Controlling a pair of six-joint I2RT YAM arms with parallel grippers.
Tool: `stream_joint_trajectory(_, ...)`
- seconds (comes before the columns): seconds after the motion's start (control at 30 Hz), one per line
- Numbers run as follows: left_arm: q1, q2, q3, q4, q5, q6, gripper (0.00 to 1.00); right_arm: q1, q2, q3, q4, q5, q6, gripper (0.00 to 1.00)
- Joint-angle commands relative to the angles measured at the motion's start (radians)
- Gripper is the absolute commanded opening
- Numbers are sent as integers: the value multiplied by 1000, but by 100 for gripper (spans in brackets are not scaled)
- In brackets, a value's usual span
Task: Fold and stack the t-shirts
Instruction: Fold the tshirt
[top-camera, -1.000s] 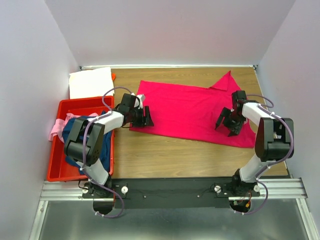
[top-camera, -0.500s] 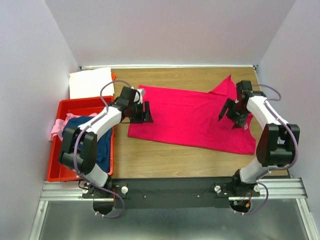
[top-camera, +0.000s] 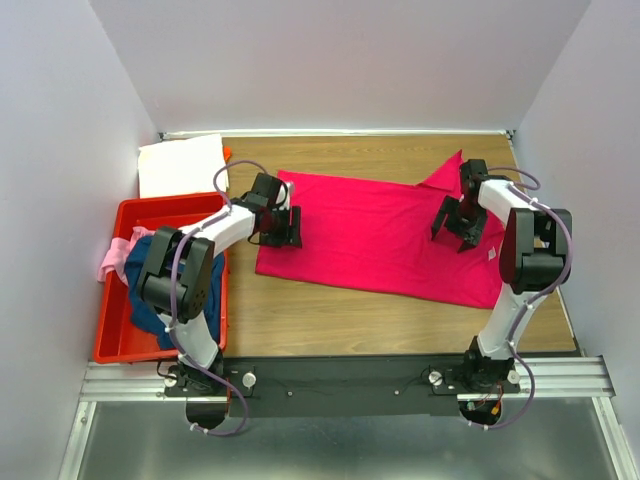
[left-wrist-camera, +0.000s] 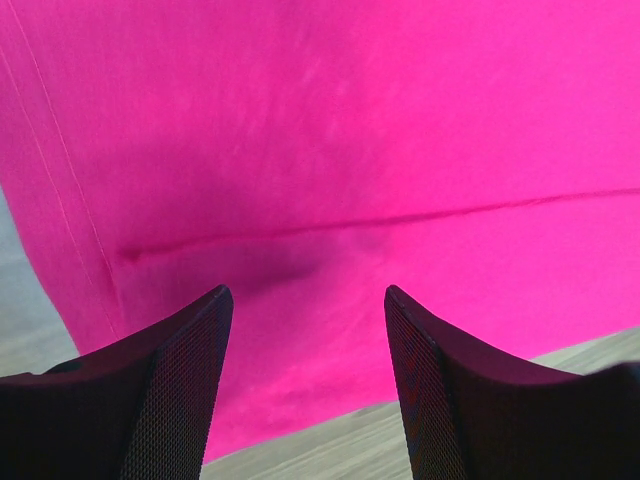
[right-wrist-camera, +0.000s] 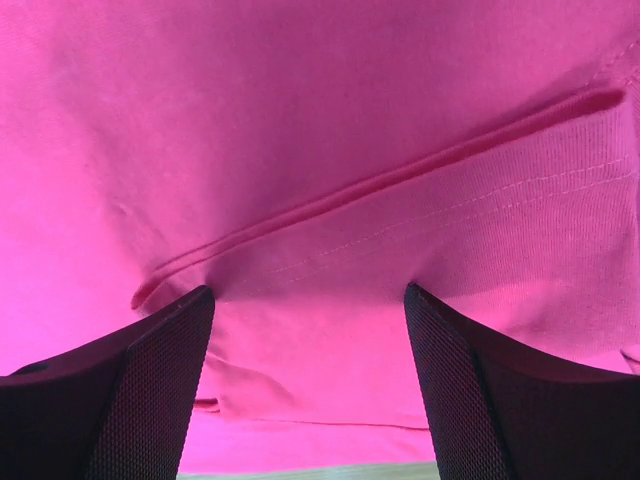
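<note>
The magenta-pink t-shirt (top-camera: 380, 235) is spread on the table (top-camera: 330, 320), and its folding is judged only partly done. A white t-shirt (top-camera: 180, 165) is seen folded at the far left, while the navy t-shirt (top-camera: 143, 312) and the pale pink t-shirt (top-camera: 112, 258) are left bunched in the red bin (top-camera: 110, 345). The left tool (top-camera: 283, 225) is held over the spread shirt's left edge and the right tool (top-camera: 455, 222) over its right end, the left partly open and the right opened wide, with nothing gripped.
</note>
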Motion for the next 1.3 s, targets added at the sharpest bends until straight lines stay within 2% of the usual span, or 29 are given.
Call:
stream_joint_trajectory(0.0,-1,-22,-78,10,-39,14,70,-15,27,-29,31,62,-17,83)
stream_joint_trajectory(0.2,-18,-84,-236,29,-42,-12,70,-75,41,-92,49,67,-20,83)
stream_joint_trajectory(0.4,-47,-167,-313,33,17,-75,70,-129,-12,-170,46,42,-30,83)
stream_joint_trajectory(0.83,-160,-376,-460,-25,82,-242,70,-135,-158,-354,-1,16,-34,84)
stream_joint_trajectory(1.0,-167,-422,-373,-88,32,-259,71,-135,-223,-310,-64,-22,-38,83)
stream_joint_trajectory(1.1,-165,-378,-230,-138,-27,-207,75,-135,-234,-227,-107,-19,-52,83)
stream_joint_trajectory(1.27,-127,-224,21,-206,-123,-94,78,-137,-177,46,-139,-22,-66,83)
